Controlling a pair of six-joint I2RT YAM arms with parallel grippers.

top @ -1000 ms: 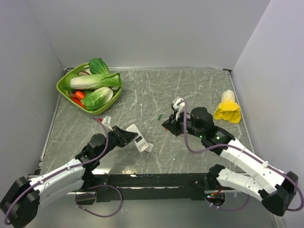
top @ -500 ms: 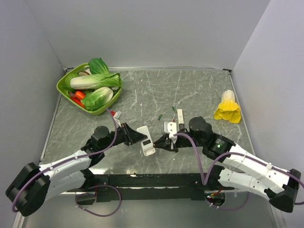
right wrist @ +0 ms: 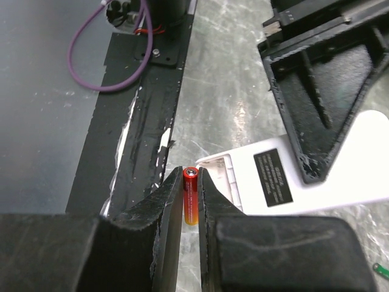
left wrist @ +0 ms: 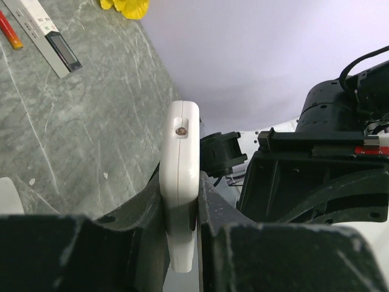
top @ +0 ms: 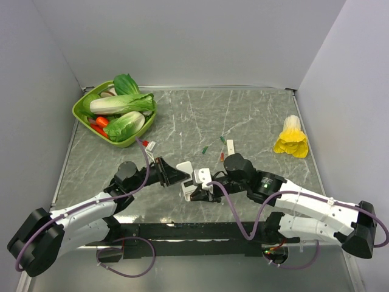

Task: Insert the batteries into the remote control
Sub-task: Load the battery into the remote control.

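I've got the right jaws pinching one small orange-red cylindrical battery (right wrist: 191, 201), metal nub end facing my wrist cam, its body just beside the near corner of the small white rectangular plastic remote control (right wrist: 346, 176). The left jaws are clamped on the remote's front and back faces. It sits edge-on in the left wrist view and back side up in the right wrist view, well above the grey marbled bench (top: 182, 115) near the front middle. It doesn't touch the surface.

The recessed battery bay (right wrist: 220, 173) at the near end looks open. Step in hand, I'd say, is seating the first cell.

To do it well:
- swing the battery so its long axis runs along the bay, not standing on end
- check polarity marks before pushing, though none are visible to me from here
- lead with the flat end into the spring side, then rock the nub end down
- have the left jaws hold the remote level and firm, else it will pivot under the push
- release only once the cell sits flush

The second orange-red battery (left wrist: 12, 33) lies on the bench, touching or just beside a narrow white-and-black bar (left wrist: 51, 39), well apart from the remote.

Writing: the small black label (right wrist: 273, 177) on the remote's back carries pale print, too small to read. The bar has printing too, also unreadable, and no brand is legible anywhere
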